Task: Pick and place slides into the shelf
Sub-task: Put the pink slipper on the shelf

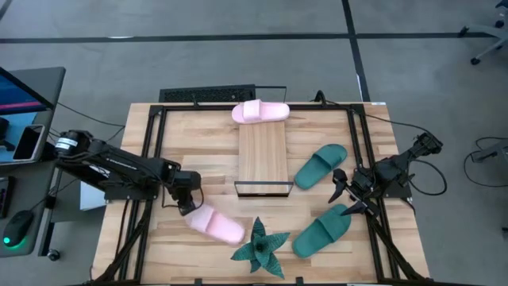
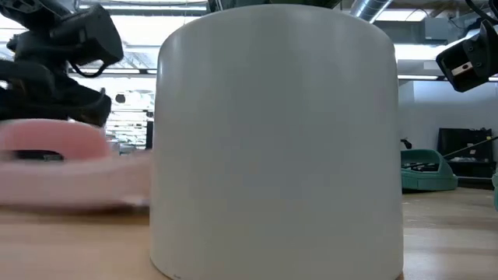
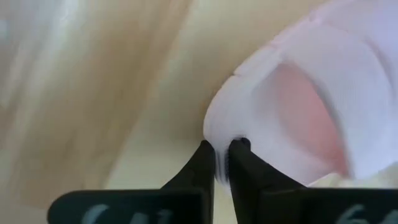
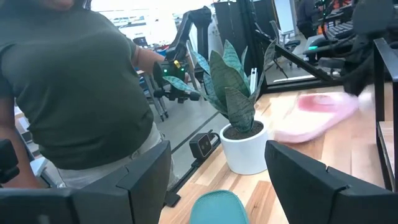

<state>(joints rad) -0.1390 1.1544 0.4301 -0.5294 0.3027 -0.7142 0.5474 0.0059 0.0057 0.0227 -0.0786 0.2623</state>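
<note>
White cylindrical plant pot (image 2: pixel 276 140), nearest the low camera and filling most of that view; it carries the spiky green star-shaped plant (image 1: pixel 260 249), which stands at 6 o'clock on the light-wood table (image 1: pixel 202 131). No brand, label or legible writing shows on any object; pale marks on the left hand's base in its wrist view are too blurred to read.

Left hand (image 1: pixel 188 203), at 8 o'clock on the table: fingers (image 3: pixel 202 168) drawn narrow, pinching the rim of a pale pink soft slip-on slide (image 1: pixel 215 225). This slide lies at 7 o'clock, just beside the plant, and appears as a blurred pink shape beside the pot in the low view.

Second pale pink slide (image 1: pixel 260 112), lying crosswise at the 12 o'clock end of the long light-wood slatted shelf with a thin black metal frame (image 1: pixel 263 157); the shelf occupies the table's centre, running from 12 toward 6 o'clock.

Two teal green slides: one (image 1: pixel 321 165) at 3 o'clock, just beside the shelf's long edge; the other (image 1: pixel 321 231) at 5 o'clock, near the plant.

Right hand (image 1: pixel 343 193), at 4 o'clock, between the two teal slides: fingers (image 4: pixel 311 180) spread wide, holding nothing. In its wrist view the tip of a teal slide lies between the fingers, with the potted plant and the held pink slide beyond.

Person in a dark green shirt (image 4: pixel 74 93), standing past the table's edge near the plant.
</note>
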